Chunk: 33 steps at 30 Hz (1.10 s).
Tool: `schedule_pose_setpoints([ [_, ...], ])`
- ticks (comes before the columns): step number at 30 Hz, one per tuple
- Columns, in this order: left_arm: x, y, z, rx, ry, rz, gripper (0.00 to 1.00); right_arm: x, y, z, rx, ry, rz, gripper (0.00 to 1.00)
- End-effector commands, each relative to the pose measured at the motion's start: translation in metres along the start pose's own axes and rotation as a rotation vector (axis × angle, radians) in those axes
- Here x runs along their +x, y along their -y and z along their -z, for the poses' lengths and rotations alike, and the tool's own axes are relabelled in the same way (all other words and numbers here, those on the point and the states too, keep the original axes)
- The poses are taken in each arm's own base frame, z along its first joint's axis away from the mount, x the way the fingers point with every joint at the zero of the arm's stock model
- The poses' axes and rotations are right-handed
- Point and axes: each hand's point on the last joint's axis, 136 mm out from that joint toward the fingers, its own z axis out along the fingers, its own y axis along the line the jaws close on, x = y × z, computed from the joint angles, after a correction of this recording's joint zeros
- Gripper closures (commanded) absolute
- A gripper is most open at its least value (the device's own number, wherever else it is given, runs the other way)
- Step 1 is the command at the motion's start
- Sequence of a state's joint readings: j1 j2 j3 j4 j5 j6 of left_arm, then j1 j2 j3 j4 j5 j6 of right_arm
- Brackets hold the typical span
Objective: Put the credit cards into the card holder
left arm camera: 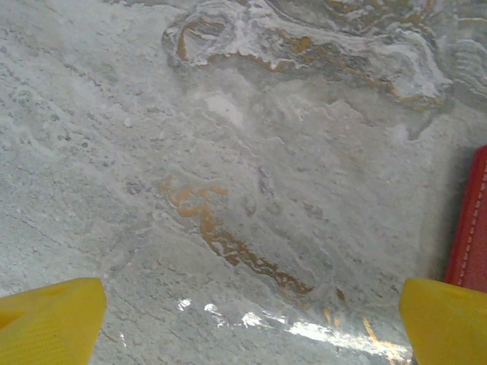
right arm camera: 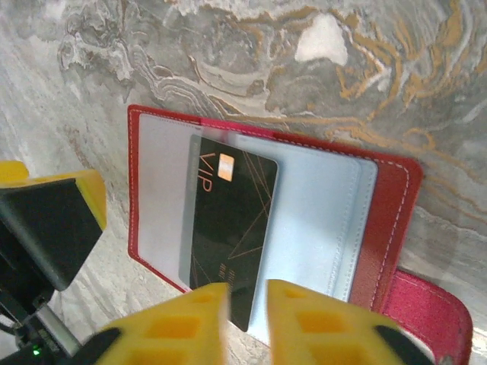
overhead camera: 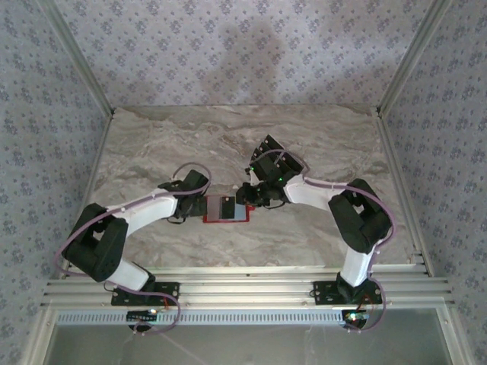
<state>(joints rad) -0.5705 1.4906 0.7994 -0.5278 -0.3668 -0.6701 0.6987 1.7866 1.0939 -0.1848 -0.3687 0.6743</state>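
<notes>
The card holder lies open on the marble table between my two grippers, its pale inside facing up. In the right wrist view the red wallet holds a black credit card marked VIP, lying flat with its left edge under a clear pocket. My right gripper hovers over the card's near end, jaws a narrow gap apart, with the card's corner visible between them. My left gripper is wide open over bare table, its right finger beside the wallet's red edge.
The wallet's red closing strap sticks out from the middle of its right edge. The left gripper's yellow finger stands just off the wallet's left edge. Patterned walls surround the marble table.
</notes>
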Motion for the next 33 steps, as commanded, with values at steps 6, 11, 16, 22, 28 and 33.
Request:
schedule_pose_setpoints([
  [6,0.006,-0.003,-0.009,-0.016,-0.022,0.002,0.01,0.002,0.013,-0.010,0.176,-0.065,0.081,0.89],
  [11,0.008,-0.002,-0.012,-0.009,-0.029,0.008,0.01,0.004,0.014,-0.023,0.195,-0.094,0.088,0.90],
  [16,0.012,0.001,-0.017,-0.002,-0.040,0.006,0.01,0.008,0.014,-0.032,0.202,-0.118,0.090,0.90],
  [22,0.015,0.002,-0.021,0.002,-0.049,0.004,0.01,0.009,0.009,-0.040,0.189,-0.129,0.100,0.90],
  [28,0.017,0.002,-0.023,0.006,-0.053,0.010,0.01,0.010,0.000,-0.045,0.170,-0.132,0.105,0.91],
  [33,0.019,0.003,-0.024,0.010,-0.058,0.012,0.01,0.011,-0.007,-0.050,0.154,-0.137,0.114,0.90],
])
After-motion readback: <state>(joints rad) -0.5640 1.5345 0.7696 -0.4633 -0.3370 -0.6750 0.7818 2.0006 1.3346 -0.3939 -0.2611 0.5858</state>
